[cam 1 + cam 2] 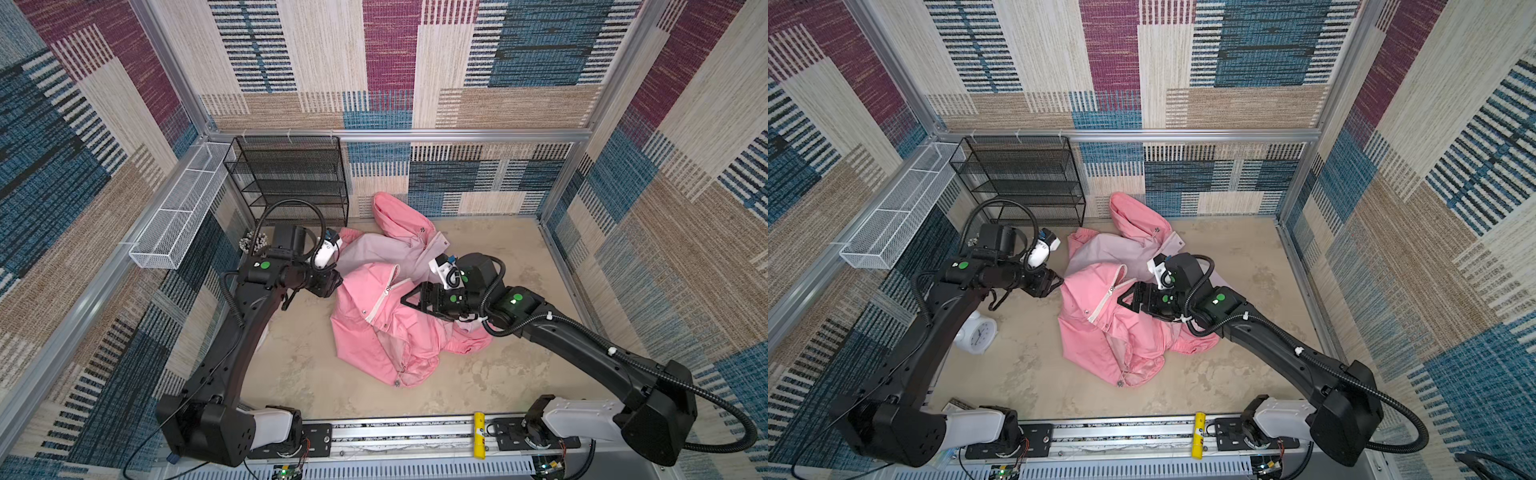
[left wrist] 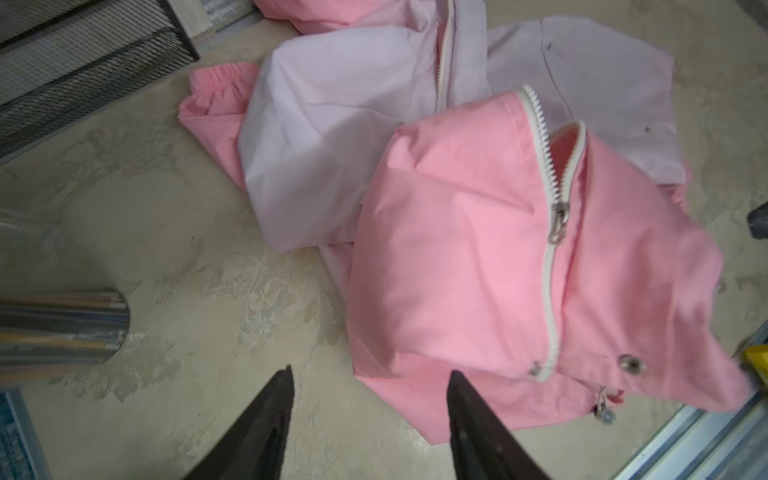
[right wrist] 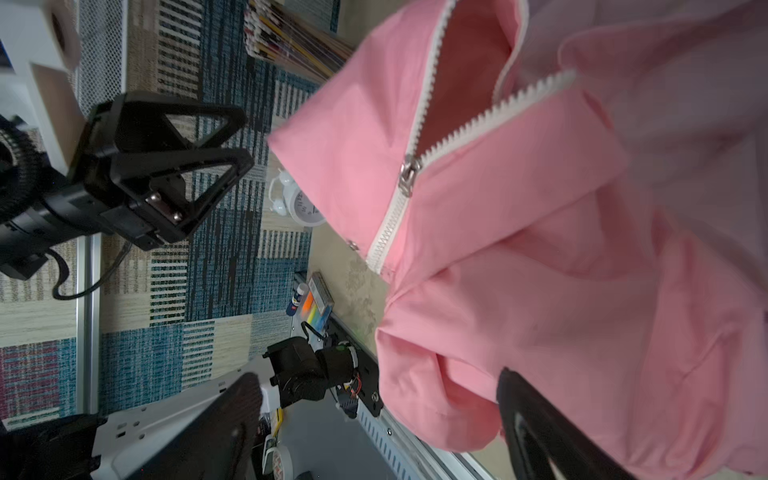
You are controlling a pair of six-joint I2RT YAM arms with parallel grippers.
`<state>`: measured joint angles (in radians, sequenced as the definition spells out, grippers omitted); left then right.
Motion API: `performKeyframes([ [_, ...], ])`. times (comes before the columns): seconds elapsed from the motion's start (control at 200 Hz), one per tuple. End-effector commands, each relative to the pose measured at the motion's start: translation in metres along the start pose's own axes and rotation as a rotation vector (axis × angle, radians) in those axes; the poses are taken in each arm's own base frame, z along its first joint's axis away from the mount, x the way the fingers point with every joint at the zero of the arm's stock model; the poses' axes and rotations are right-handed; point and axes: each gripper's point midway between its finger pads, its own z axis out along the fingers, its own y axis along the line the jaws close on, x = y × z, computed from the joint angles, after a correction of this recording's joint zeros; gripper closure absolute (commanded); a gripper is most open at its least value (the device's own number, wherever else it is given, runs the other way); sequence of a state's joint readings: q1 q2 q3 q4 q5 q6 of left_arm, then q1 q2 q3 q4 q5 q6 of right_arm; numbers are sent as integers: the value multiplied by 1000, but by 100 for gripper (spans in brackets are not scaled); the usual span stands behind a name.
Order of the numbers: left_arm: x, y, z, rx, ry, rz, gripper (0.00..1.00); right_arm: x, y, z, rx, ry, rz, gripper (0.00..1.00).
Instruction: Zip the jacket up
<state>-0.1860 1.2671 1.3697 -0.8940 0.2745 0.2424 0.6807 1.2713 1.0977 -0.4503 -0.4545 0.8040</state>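
Note:
The pink jacket (image 1: 374, 324) lies crumpled in the middle of the beige floor, its pale lining turned up toward the back. Its white zipper is closed along the lower stretch; the silver slider (image 2: 559, 224) sits partway up, and above it the two toothed edges spread apart. My left gripper (image 1: 332, 282) hovers at the jacket's left edge, open and empty; one fingertip (image 2: 455, 376) overlaps the hem. My right gripper (image 1: 409, 299) is above the jacket's right side, just right of the slider (image 3: 409, 172), and stands wide open. A fold of pink fabric bulges beside one finger (image 3: 523, 399).
A black mesh shelf (image 1: 291, 178) and a white mesh basket (image 1: 174, 224) stand at the back left. A white alarm clock (image 1: 976, 330) lies under the left arm and a metal cup of pencils (image 2: 62, 328) is near it. The front rail (image 1: 395, 432) carries a yellow piece (image 1: 479, 434).

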Motion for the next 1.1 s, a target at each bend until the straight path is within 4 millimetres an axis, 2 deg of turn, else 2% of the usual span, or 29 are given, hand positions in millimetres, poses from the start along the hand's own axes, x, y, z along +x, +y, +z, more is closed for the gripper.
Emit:
performKeyframes([
  [0.0,2,-22,-17,94,-46,-332,38,-2,-14,1,88,21,-42,13],
  [0.07,9,-42,-25,186,-98,-531,34,-9,-12,7,95,20,-69,13],
  [0.12,24,-48,-27,198,-141,-684,31,-13,-13,11,102,31,-83,13],
  [0.17,38,-50,-27,202,-214,-790,27,-18,-10,13,82,30,-91,13],
  [0.23,64,-46,-25,161,-267,-918,25,-26,-7,10,38,13,-89,13],
  [0.316,101,-38,-13,107,-296,-1045,22,-37,-12,7,6,-4,-71,13],
  [0.361,118,-34,0,81,-278,-1078,17,-42,-14,7,-4,-10,-69,13],
  [0.451,147,-23,32,-3,-211,-1165,17,-51,-13,10,-21,-11,-88,14],
  [0.566,150,-13,61,-20,-220,-1237,17,-63,-11,26,4,15,-130,16],
  [0.666,150,-2,69,-68,-237,-1229,17,-58,-22,48,39,62,-142,16],
  [0.746,152,1,75,-77,-243,-1240,17,-52,-25,67,77,99,-199,17],
  [0.897,156,7,81,-51,-309,-1288,18,-44,0,101,85,153,-392,19],
  [0.942,163,9,83,-50,-323,-1323,19,-40,2,111,112,167,-453,19],
  [0.967,167,11,83,-54,-331,-1341,19,-43,11,114,109,157,-488,19],
  [1.097,176,19,80,-67,-376,-1364,20,-38,17,143,152,208,-588,19],
])
